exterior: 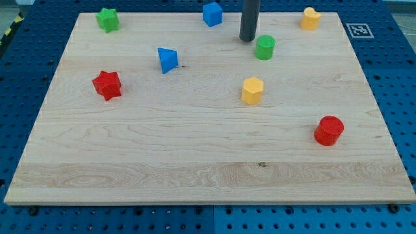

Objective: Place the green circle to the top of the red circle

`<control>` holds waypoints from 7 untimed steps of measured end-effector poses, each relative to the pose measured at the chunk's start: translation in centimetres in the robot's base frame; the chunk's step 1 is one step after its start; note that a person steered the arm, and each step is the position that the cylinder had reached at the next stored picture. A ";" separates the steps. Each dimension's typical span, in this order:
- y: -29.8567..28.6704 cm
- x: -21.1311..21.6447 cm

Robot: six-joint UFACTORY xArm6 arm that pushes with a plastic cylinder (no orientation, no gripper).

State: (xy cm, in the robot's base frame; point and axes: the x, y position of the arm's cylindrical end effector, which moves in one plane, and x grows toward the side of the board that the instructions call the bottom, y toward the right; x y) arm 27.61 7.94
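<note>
Rod upright, my tip (247, 39) just left of green circle (264, 47).

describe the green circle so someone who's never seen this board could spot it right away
Start at the wooden board and look along its top edge, right of centre, where the dark rod comes down. The green circle sits just right of my tip. It is a round cylinder, unlike the spiky green star at top left.

The wooden board (195, 156) carries a green star (108, 19), blue cube (212, 13), what looks like a yellow heart (311, 18), green circle (264, 47), blue triangle (167, 60), red star (106, 85), yellow hexagon (252, 90) and red circle (329, 130).
</note>
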 end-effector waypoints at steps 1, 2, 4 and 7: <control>0.0 0.0; 0.0 0.1; 0.5 1.1; 1.8 3.8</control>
State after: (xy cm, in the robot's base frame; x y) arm 31.41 9.75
